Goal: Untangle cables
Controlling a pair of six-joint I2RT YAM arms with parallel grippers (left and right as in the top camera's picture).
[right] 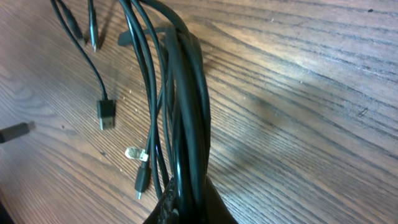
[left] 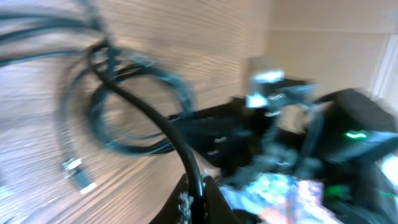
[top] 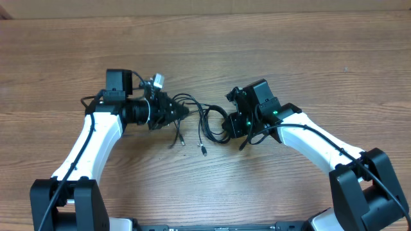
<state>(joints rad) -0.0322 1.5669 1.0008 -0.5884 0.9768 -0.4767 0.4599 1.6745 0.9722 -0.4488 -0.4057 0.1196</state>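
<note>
at the middle of the tabletop [top: 289, 51] lies one tangle of black cables [top: 209, 122]; we cannot count its cords. our left jaws are pinched tight on one strand, and our right jaws are shut at a bundle of several.

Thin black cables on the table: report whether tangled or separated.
Tangled: the thin black cables overlap in loops, and several strands run bunched together in the right wrist view.
</note>
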